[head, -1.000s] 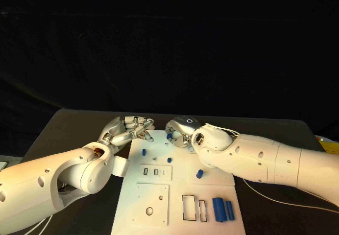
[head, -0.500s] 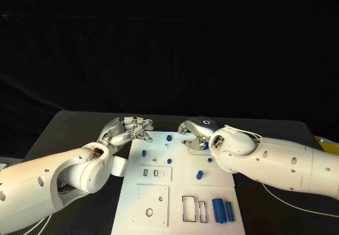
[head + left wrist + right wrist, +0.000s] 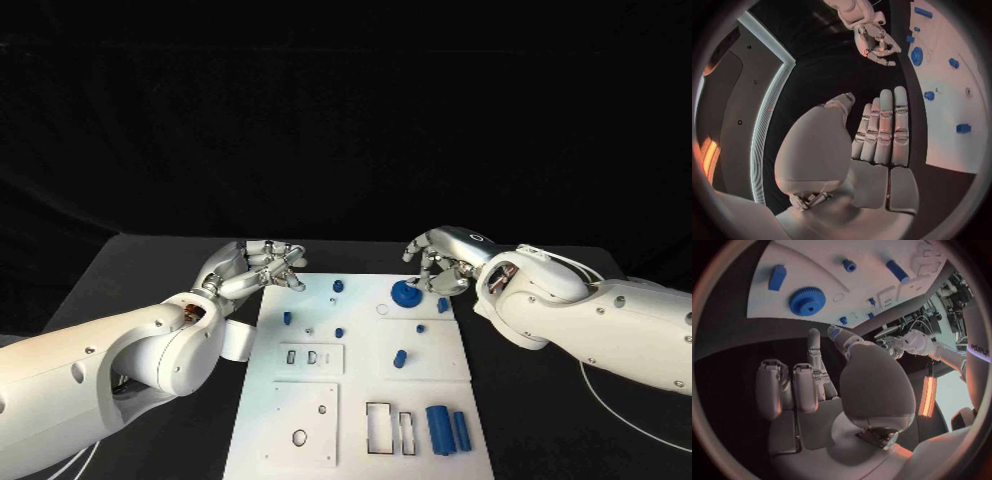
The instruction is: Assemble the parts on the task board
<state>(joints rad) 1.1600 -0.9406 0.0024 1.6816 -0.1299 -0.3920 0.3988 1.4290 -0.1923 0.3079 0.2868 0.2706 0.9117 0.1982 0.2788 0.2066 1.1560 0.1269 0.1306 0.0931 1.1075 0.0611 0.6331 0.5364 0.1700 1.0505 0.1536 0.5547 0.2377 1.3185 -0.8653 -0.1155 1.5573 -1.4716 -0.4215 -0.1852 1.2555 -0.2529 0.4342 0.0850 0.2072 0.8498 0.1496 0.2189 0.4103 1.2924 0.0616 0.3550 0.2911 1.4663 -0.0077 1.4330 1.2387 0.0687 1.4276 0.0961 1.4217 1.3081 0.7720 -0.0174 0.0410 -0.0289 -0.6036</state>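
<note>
The white task board lies in the middle of the table. A blue gear sits flat near its far right corner, also seen on the board as a gear ahead of my right hand. My right hand hovers at that far right edge, just beyond the gear, fingers loosely bent and holding nothing. My left hand hovers over the far left corner of the board, its fingers straight and side by side, empty. Small blue pegs dot the far half.
Two blue bars lie at the near right of the board beside rectangular slots. A short blue cylinder lies mid-board. A white inset plate has small slots. Black table borders both sides.
My right hand has swung right, from over the board's far middle to its far right edge, uncovering the blue gear lying on the board. My left hand has stayed put.
</note>
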